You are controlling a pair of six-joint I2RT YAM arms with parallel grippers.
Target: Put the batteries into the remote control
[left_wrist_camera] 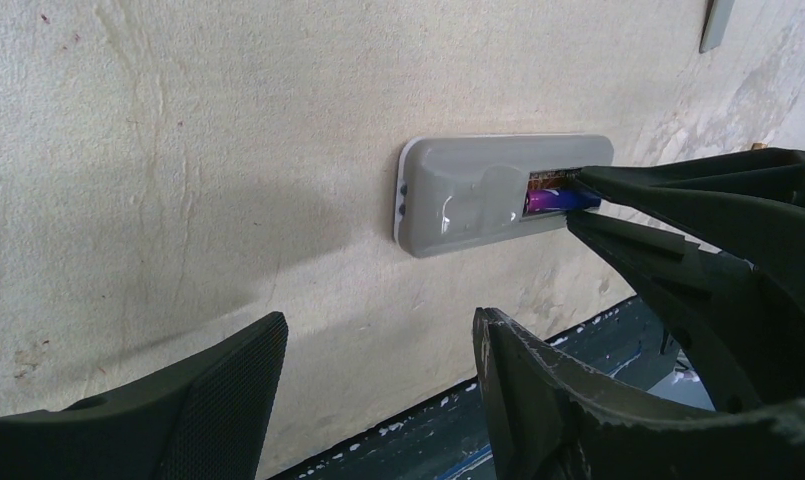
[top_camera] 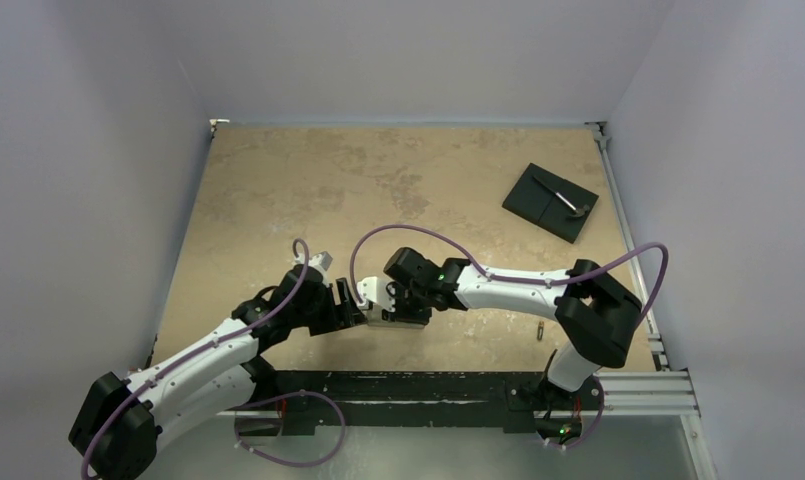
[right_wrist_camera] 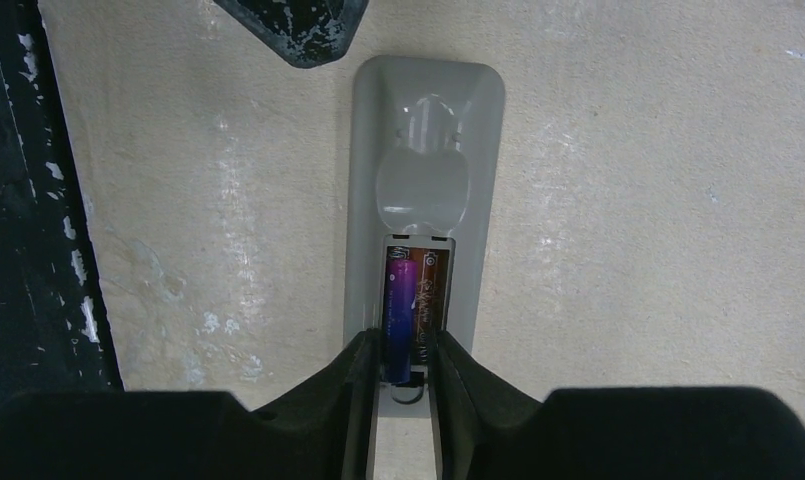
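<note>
Left gripper (left_wrist_camera: 378, 320): low over the table (top_camera: 278, 180) at left of centre, just beside the remote control's end. Jaws spread wide, nothing between them, one fingertip close to the remote's end without clearly touching it.

Remote control (right_wrist_camera: 423, 170): flat on the beige table near the front edge, between the two grippers. Grey back facing up, battery bay uncovered at the end nearest the right gripper.

First battery (right_wrist_camera: 400, 320): purple cell lying lengthwise in one side of the open bay, copper-coloured slot bare beside it. Near end poking slightly past the bay's edge.

Right gripper (right_wrist_camera: 403, 345): reaching in from the right, tips at the bay. Jaws only narrowly parted, one on each side of the first battery's near end. Impossible to tell whether pinching it or merely beside it.

Second battery (top_camera: 541, 330): loose on the table, right of the right gripper, near the front edge and well apart from the remote.

Black plate (top_camera: 538, 205): far right corner, square and set at an angle, a thin grey piece (top_camera: 561, 196) lying on it.
</note>
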